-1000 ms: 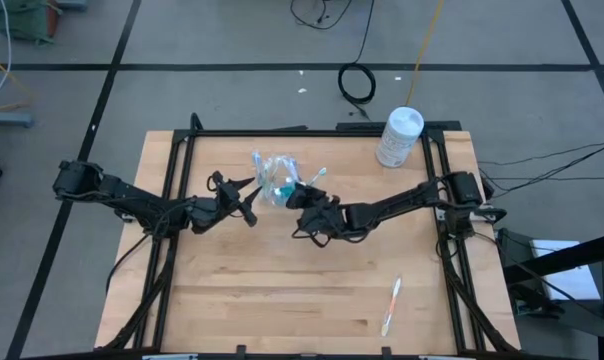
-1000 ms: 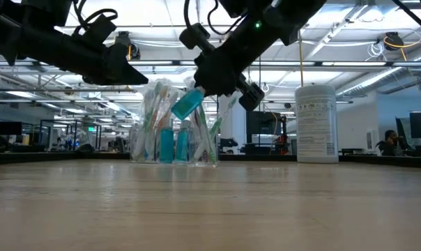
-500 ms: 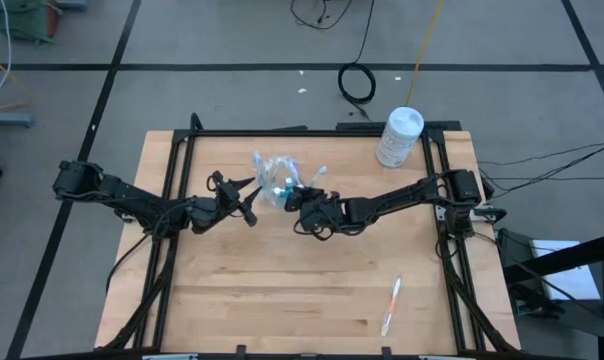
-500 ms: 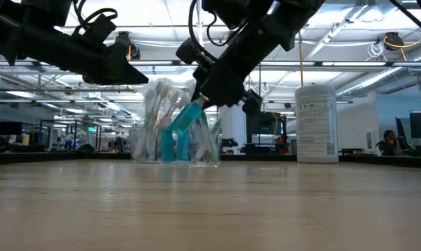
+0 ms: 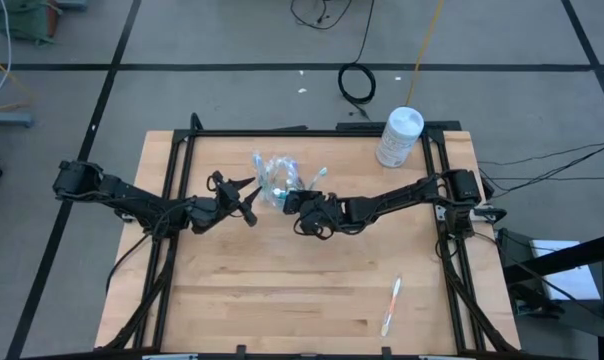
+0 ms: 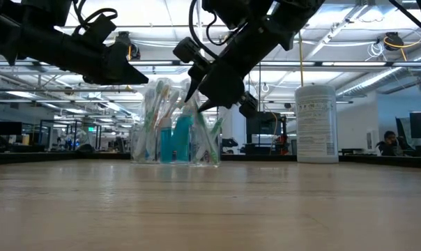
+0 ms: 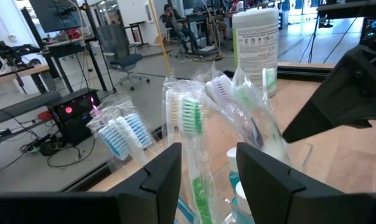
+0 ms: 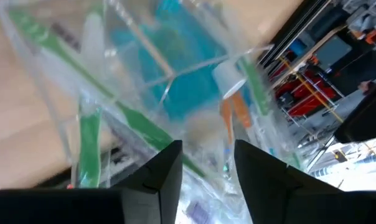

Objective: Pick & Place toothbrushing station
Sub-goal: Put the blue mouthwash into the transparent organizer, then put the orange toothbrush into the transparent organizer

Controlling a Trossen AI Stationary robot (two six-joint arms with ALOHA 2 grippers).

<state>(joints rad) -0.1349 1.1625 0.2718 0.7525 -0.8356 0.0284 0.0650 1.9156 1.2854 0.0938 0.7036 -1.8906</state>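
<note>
The clear cup (image 5: 277, 180) stands upright on its base at the far middle of the table, filled with wrapped toothbrushes (image 7: 189, 118) and blue toothpaste tubes (image 6: 182, 139). My right gripper (image 6: 196, 101) hangs open just above the cup's right side, tipped down toward its mouth, with nothing between its fingers; its wrist view looks down into the cup (image 8: 144, 81) at a blue tube (image 8: 175, 74). My left gripper (image 5: 250, 203) is open and level at the cup's left. Its fingers (image 7: 160, 180) stop just short of the wrapped brush tops, and I see no touch.
A tall white canister (image 5: 399, 136) stands at the far right corner. One loose toothbrush (image 5: 392, 306) lies on the wood near the right front. Black frame rails (image 5: 172, 200) run along the table's sides and far edge. Bare wood lies in front of the cup.
My right gripper, which held a blue tube slanted over the cup, has tipped and rolled downward toward the cup's mouth and opened. The tube has dropped in and now stands upright among the others in the cup.
</note>
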